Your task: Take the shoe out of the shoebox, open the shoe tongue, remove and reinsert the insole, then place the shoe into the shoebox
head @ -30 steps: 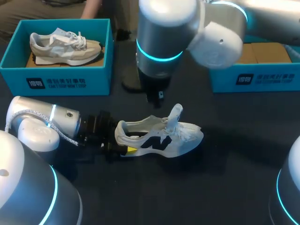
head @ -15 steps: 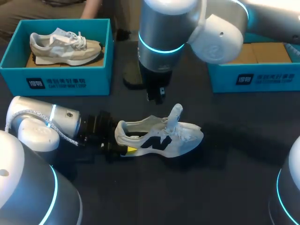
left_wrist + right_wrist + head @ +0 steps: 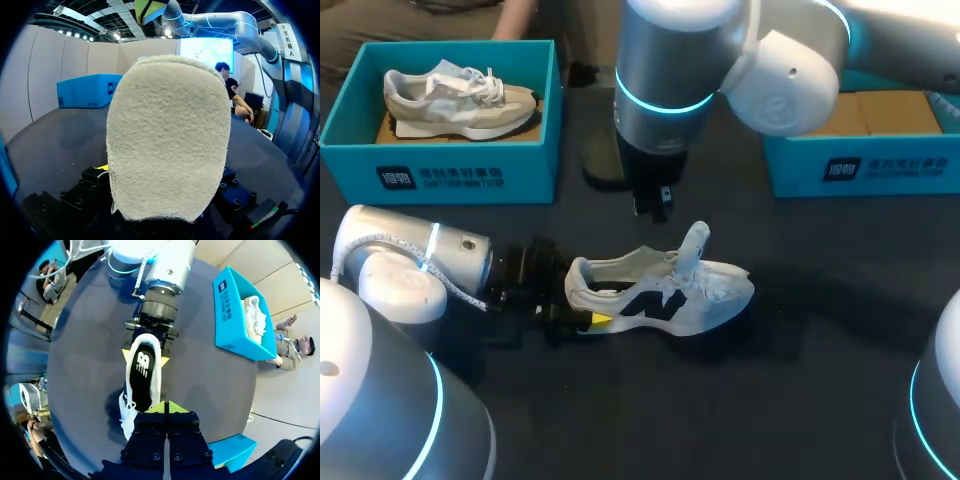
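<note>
Head view: you have two shoeboxes. The left shoebox [image 3: 440, 175] holds one grey shoe [image 3: 460, 100]; the right shoebox [image 3: 880, 170] is part hidden by your right arm [image 3: 670, 60]. One white shoe [image 3: 670, 295] stands on the table [image 3: 780, 400], its heel clamped in the left gripper [image 3: 582, 318].

Left wrist view: the white shoe [image 3: 167, 140] partly hides the fingers.

Right wrist view: the right gripper [image 3: 165, 407] hangs over the white shoe [image 3: 142, 375], tips together and empty.

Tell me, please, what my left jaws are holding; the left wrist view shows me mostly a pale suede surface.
Observer: That is the heel of the white shoe. The left jaws clamp it from both sides, and it stands on its sole on the table.
Operator: Is the insole in it?
Observer: Yes, the black insole lies inside.
Operator: Where are the right jaws?
Observer: Shut and empty, above the shoe, not touching it.
</note>
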`<action>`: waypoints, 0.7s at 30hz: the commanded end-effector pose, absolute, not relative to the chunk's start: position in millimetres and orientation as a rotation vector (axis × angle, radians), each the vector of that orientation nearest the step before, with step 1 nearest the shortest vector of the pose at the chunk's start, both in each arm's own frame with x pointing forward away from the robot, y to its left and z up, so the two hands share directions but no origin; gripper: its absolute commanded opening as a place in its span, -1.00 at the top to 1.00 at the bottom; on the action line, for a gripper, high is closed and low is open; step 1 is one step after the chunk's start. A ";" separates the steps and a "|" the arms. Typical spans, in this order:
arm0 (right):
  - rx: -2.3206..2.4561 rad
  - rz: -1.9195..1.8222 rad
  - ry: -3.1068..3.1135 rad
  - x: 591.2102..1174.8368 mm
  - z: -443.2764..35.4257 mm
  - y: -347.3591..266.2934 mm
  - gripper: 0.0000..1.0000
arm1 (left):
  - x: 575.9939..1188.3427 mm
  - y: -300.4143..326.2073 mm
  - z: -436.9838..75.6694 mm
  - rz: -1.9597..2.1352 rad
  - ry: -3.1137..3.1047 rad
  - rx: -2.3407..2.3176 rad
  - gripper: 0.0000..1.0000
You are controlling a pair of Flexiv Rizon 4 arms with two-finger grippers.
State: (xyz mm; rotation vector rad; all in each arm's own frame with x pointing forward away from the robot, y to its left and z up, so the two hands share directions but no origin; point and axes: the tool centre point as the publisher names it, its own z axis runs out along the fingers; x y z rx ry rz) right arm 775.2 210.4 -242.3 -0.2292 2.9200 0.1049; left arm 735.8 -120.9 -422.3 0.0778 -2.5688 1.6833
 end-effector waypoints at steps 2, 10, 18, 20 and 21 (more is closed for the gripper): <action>-0.198 0.016 2.954 768.8 -261.7 226.4 1.00 | 738.1 -124.0 -425.9 1.680 -2.568 0.076 1.00; -0.195 0.022 2.972 760.1 -291.2 242.3 1.00 | 738.1 -124.0 -425.9 1.680 -2.568 0.076 1.00; -0.217 0.049 3.005 760.2 -321.7 254.6 1.00 | 738.1 -124.0 -425.9 1.680 -2.568 0.076 1.00; -0.206 0.053 3.005 759.3 -328.8 253.9 1.00 | 738.1 -124.0 -425.9 1.680 -2.568 0.076 1.00; -0.198 0.072 3.003 758.9 -332.8 253.1 1.00 | 738.1 -124.0 -425.9 1.680 -2.568 0.076 1.00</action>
